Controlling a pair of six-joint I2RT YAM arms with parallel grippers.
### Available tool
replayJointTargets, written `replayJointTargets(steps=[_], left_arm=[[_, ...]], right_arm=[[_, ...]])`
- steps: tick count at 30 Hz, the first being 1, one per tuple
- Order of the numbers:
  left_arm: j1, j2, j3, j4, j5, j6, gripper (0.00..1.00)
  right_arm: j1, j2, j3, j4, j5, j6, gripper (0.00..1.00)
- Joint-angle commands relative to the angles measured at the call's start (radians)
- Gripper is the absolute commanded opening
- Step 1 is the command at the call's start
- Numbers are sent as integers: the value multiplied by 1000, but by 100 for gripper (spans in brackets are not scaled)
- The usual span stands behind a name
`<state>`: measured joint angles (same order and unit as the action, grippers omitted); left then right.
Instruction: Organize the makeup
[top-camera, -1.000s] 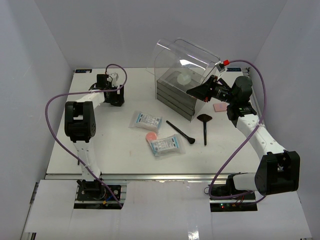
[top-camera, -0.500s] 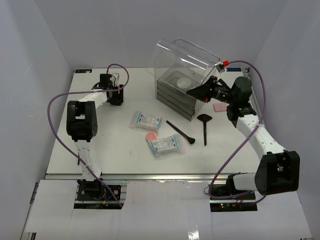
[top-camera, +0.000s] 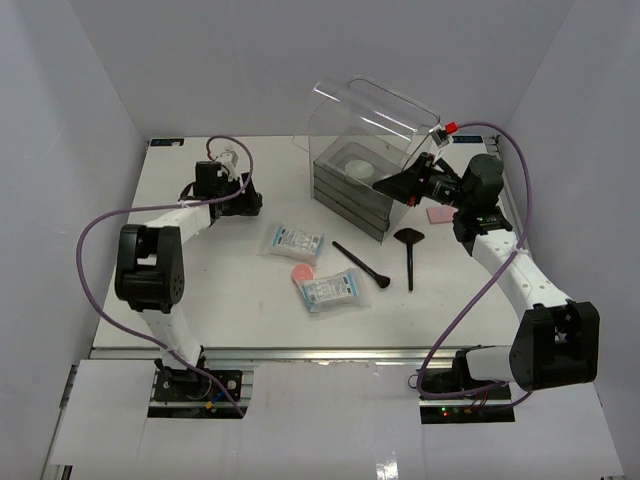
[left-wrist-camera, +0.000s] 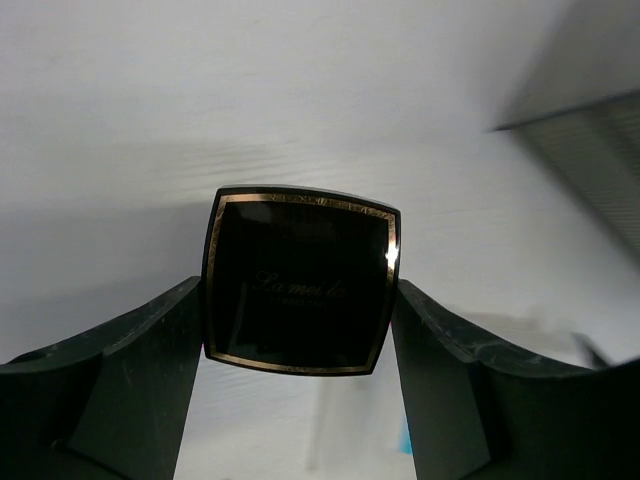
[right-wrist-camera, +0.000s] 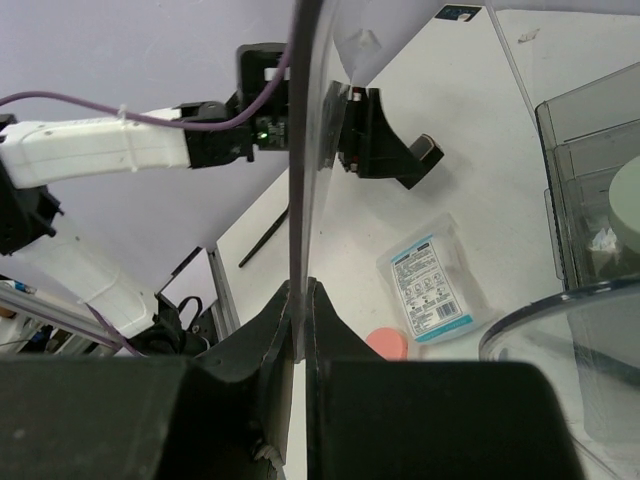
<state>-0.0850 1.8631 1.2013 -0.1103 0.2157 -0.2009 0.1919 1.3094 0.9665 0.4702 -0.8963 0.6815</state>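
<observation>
My left gripper is shut on a black square compact with gold trim, held by its two side edges above the white table. In the top view that gripper is at the back left. The right gripper is shut on the edge of the clear lid, holding it raised over the box. A white round pad lies in the box's top tray. On the table lie two sachets, a pink round puff, a thin brush, a fan brush and a pink square puff.
The clear box with grey drawers stands at the back centre, its lid arched up and leftward. Purple cables loop from both arms. White walls close the table on three sides.
The left gripper closed on the black compact and shifted right and a little nearer with it; the left arm's elbow swung left. The right arm and lid stayed put.
</observation>
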Motion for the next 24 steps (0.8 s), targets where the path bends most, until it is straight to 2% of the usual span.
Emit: replayJointTargets(steps=[1,4,11,17,24], left_arm=[[-50,-213,-214,436,295,-244,20],[-121,-258,-339,736,315,-355,20],[-291,-181,-406,1160,268,-485,19],[-407,-74,-349,1401,170,-475,18],[-483,59,-218,1458,86,-409,19]], right_arm=[[18,-44,34,94,-66,-14,8],[17,-49,37,90,-66,-13,8],[18,-55,39,87,-66,-10,8],[17,-59,43,84,-69,-7,8],[17,-55,40,92,-70,2,8]])
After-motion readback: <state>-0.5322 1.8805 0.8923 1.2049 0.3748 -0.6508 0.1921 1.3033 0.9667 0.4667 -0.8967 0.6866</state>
